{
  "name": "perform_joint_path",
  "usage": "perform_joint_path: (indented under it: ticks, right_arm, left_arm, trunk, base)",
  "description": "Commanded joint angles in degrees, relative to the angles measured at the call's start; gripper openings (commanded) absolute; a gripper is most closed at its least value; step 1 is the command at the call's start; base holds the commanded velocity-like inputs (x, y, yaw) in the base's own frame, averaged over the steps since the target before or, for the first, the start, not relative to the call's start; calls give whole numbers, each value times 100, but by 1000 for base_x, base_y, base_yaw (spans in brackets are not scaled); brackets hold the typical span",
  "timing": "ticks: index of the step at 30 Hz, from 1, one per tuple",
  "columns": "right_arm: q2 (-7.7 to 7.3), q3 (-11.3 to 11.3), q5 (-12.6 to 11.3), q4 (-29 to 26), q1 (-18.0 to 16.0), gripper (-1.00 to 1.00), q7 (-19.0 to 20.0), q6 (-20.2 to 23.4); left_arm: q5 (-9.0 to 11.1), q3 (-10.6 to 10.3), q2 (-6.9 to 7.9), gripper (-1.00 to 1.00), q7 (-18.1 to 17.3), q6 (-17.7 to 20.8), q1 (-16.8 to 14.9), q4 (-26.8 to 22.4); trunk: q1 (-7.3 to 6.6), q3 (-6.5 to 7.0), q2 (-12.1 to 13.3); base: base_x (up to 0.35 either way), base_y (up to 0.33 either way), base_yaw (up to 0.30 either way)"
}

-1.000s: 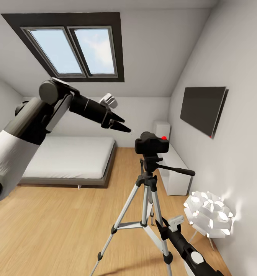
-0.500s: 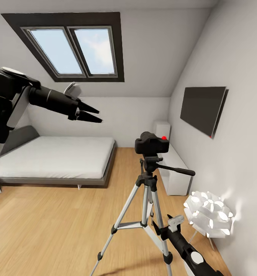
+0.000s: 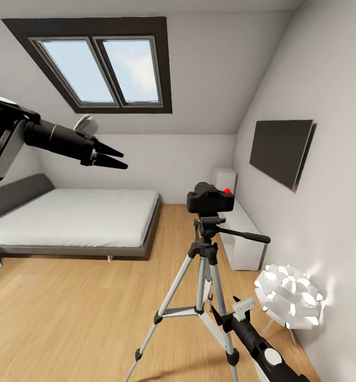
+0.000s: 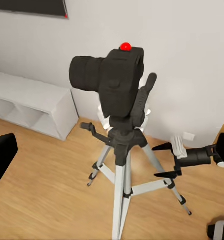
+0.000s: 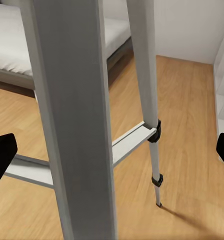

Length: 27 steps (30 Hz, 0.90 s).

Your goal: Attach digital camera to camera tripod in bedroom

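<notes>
Already the small black DSLR-style camera (image 3: pixel 210 199) with its red round button is sitting on the black pan head of the tall silver-legged tripod (image 3: pixel 203 276), which is standing on the light wood floor (image 3: pixel 71 313) beside the grey-framed bed (image 3: pixel 71 220). Both end effectors are showing fingers apart and holding nothing: the left end effector (image 3: pixel 112 158) well away, the right end effector (image 3: pixel 223 314) near a leg. Rigid and probably fragile at the lens, the camera is best gripped by its body.

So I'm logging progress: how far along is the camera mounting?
Done, it seems: the digital camera sits on the camera tripod head, free of both grippers. In hand: nothing; the left gripper is open, off over the bed, the right gripper low by a tripod leg. Left: seemingly nothing.
</notes>
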Motion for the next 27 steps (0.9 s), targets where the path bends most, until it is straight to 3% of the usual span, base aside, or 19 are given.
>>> perform_joint_path:
  ticks: [1,8,15,17,18,27]
  right_arm:
    - [-5,24,-46,5,-4,100,15,-17]
    - [-13,79,-31,8,5,100,29,-79]
    - [-41,89,-25,446,39,100,32,-674]
    - [-46,90,-25,891,45,100,32,-1123]
    - [-46,90,-23,1502,48,100,32,-1808]
    - [-49,90,-28,2427,48,100,27,-2915]
  left_arm:
    - [18,-12,12,100,-5,48,-4,20]
    - [12,-16,40,100,3,48,21,562]
    - [10,-35,16,100,47,48,37,1400]
    - [9,-39,-25,100,110,48,41,1947]
    - [9,-39,-72,100,229,48,43,2442]
    - [9,-40,-101,100,360,48,44,3094]
  trunk:
    - [2,-3,-5]
    - [2,-3,-5]
    - [2,-3,-5]
    - [2,-3,-5]
    - [2,-3,-5]
    - [2,-3,-5]
  base:
    - [0,0,0]
    - [0,0,0]
    - [0,0,0]
    - [0,0,0]
    - [0,0,0]
    - [0,0,0]
